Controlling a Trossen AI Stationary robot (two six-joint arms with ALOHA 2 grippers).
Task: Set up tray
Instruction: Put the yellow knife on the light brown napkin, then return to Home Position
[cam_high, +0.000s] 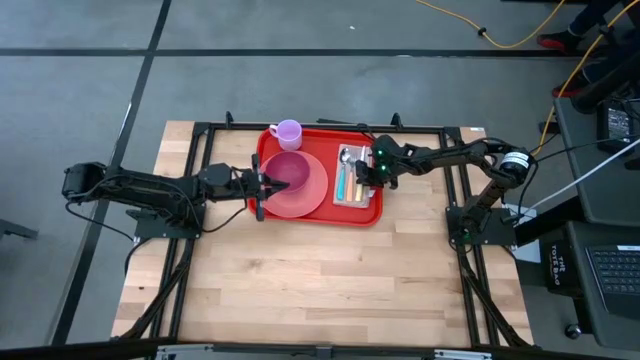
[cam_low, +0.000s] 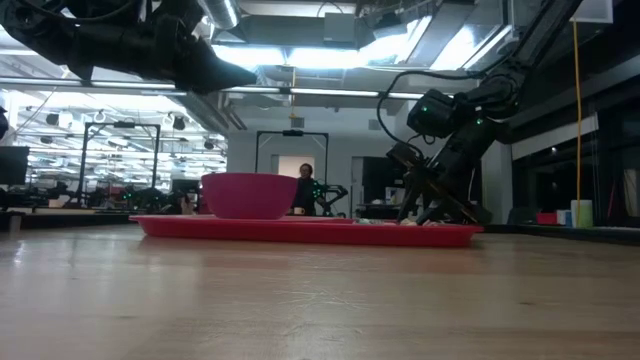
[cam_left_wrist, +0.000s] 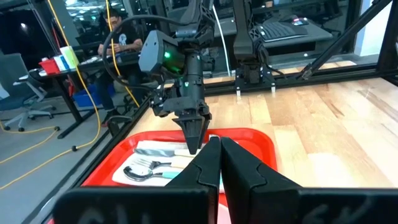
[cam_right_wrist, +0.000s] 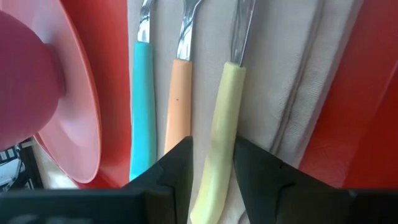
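Light wooden slatted table (cam_high: 300, 290): work surface, both arms reaching inward over it.

Large flat bright red rectangular plastic tray (cam_high: 372, 218): lying flat at the table's far middle, between the two arms.

Round salmon-pink plate (cam_high: 314, 195): on the tray's left half, carrying a deeper pink round bowl (cam_high: 288, 170).

Pale cloth napkin (cam_right_wrist: 292, 81): spread on the tray's right half, beside the plate.

Small lilac plastic cup (cam_high: 288, 131): at the tray's far edge, just beyond the plate.

Left gripper (cam_left_wrist: 219, 146): over the tray's left rim, near the bowl, fingers pressed together with nothing seen between them.

Right gripper (cam_right_wrist: 212, 146): low over the napkin, fingers spread astride a handle, not seen clamping it.

Three pieces of cutlery, side by side on the napkin, metal ends all pointing one way: teal-handled (cam_right_wrist: 142, 106) spoon, orange-handled (cam_right_wrist: 179, 102) fork, pale yellow-handled (cam_right_wrist: 224, 118) knife.

Step in hand, as judged: grasping the yellow-handled piece.

Next move, as judged: close on the handle, without dragging napkin or neighbouring cutlery; then check the row for parallel alignment.
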